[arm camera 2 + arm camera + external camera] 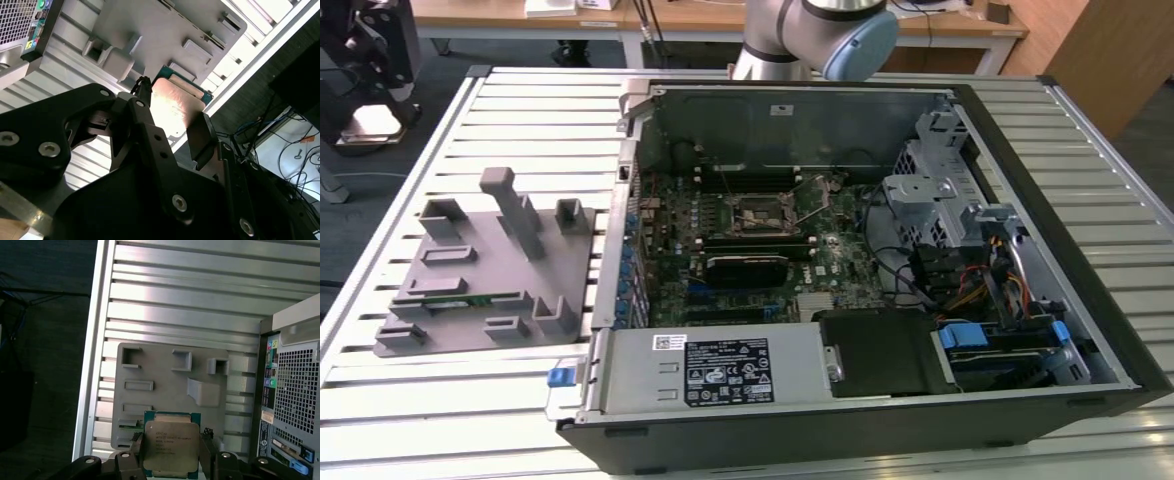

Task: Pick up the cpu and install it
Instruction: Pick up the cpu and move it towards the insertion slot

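Silver-topped on green board, the cpu [169, 446] sits clamped in the gripper [171, 451], its two fingers [206, 452] on opposite edges, which holds the chip level above the grey parts tray [165, 375]. It is probably lifted clear, though contact is hard to judge. One cpu, one tray, one open computer case [787, 120].

Pincer [173, 446] tight on the cpu [169, 452]

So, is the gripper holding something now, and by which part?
Yes: the gripper holds the cpu by two opposite side edges, lifted above the grey tray.
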Robot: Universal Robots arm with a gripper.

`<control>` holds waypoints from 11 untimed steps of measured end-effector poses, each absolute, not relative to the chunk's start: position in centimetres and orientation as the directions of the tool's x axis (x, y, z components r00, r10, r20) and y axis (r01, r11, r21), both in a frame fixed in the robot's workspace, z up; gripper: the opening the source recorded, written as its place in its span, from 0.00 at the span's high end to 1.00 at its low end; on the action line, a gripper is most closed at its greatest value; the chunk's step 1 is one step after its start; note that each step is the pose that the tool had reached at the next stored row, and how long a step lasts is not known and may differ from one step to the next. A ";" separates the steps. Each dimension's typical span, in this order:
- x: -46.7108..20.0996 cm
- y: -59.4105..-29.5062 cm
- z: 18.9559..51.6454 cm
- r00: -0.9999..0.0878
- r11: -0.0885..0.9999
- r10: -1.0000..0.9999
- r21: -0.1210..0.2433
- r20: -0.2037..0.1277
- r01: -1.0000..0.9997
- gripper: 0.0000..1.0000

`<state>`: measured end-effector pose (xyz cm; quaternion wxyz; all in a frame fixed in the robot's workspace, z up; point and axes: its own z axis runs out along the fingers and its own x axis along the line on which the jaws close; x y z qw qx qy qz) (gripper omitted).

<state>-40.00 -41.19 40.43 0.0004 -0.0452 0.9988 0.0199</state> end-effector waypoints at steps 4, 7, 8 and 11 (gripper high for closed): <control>-39.6 -41.2 40.4 -0.996 0.995 -0.090 0.040 -0.003 -0.090 0.47; -39.4 -41.2 40.4 -0.996 0.995 -0.090 0.040 -0.003 -0.090 0.47; -39.3 -41.2 40.4 -0.996 0.995 -0.090 0.040 -0.003 -0.090 0.47; -39.0 -41.2 40.4 -0.996 0.995 -0.090 0.040 -0.003 -0.090 0.47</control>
